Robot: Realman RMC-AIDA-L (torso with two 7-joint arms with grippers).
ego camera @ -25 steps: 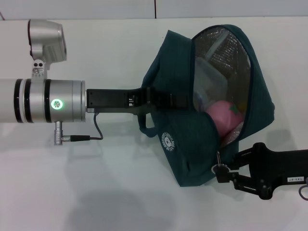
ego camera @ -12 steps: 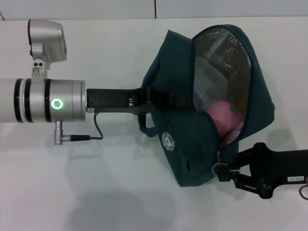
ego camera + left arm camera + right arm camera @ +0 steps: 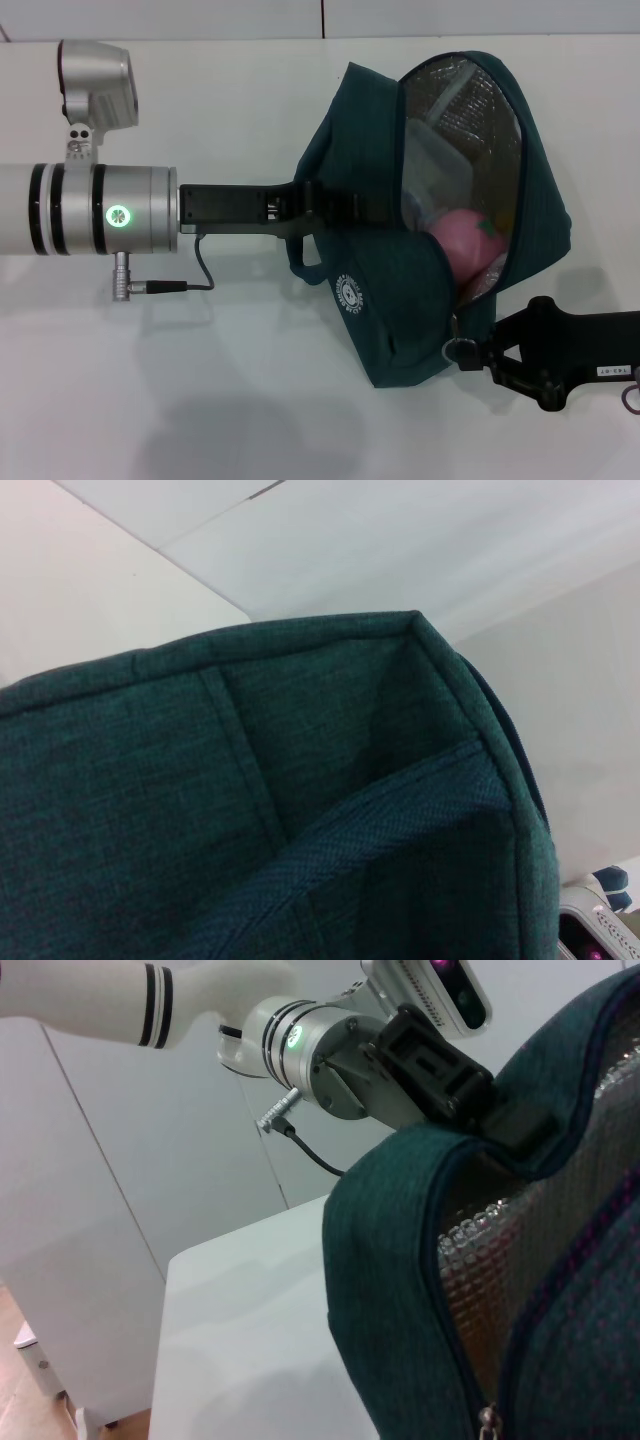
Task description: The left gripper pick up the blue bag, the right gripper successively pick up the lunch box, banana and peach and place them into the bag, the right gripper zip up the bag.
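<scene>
A plain white table (image 3: pixel 200 400) fills the head view. The blue bag (image 3: pixel 380 300) rests on it, held by the left gripper (image 3: pixel 345 208), whose fingers are closed on the rim of the bag's opening. The bag is dark teal cloth with shiny silver inside and a small round white logo. Its mouth is wide open. Inside sit the pink peach (image 3: pixel 462 240), the clear lunch box (image 3: pixel 438 160), and a bit of yellow that may be the banana (image 3: pixel 508 218). So the packing looks done, and zipping is the step now. The right gripper (image 3: pixel 472 357) is at the zipper ring (image 3: pixel 461 350) at the low end of the opening; its fingers seem closed on the ring. Next it likely needs to pull the ring along the zipper.
</scene>
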